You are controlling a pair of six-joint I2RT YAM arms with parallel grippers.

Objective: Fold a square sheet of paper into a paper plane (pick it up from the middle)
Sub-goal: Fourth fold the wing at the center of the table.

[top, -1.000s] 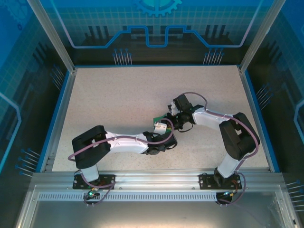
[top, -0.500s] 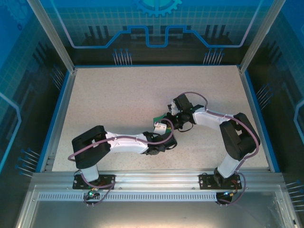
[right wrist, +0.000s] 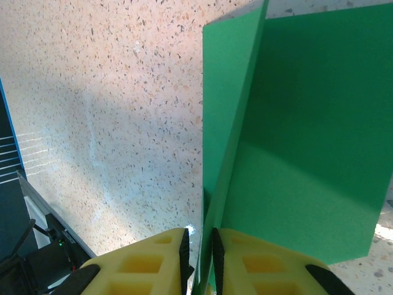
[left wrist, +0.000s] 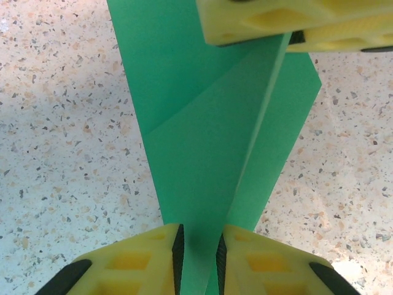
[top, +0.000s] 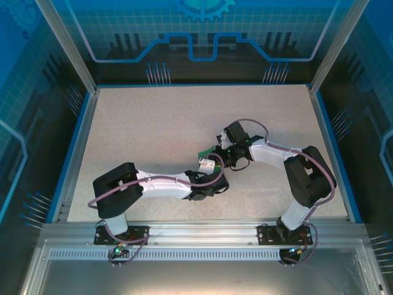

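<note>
Above worktop (top: pixel 153 123) centre: paper (left wrist: pixel 209 141) part-folded, diagonal crease done; right pincer (right wrist: pixel 198 239) part open around it; left pincer (left wrist: pixel 199 236) straddling, grip unclear; wing folds remaining.

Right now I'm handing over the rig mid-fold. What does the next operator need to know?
Left claw: jaws set narrowly around one end of the green paper; I cannot tell if it grips.
Right claw: part open around the opposite end, at a raised fold.
Paper: between both claws, mid-table.
Done: diagonal creases, layered narrow shape.
To do: remaining folds; not a plane yet.
</note>
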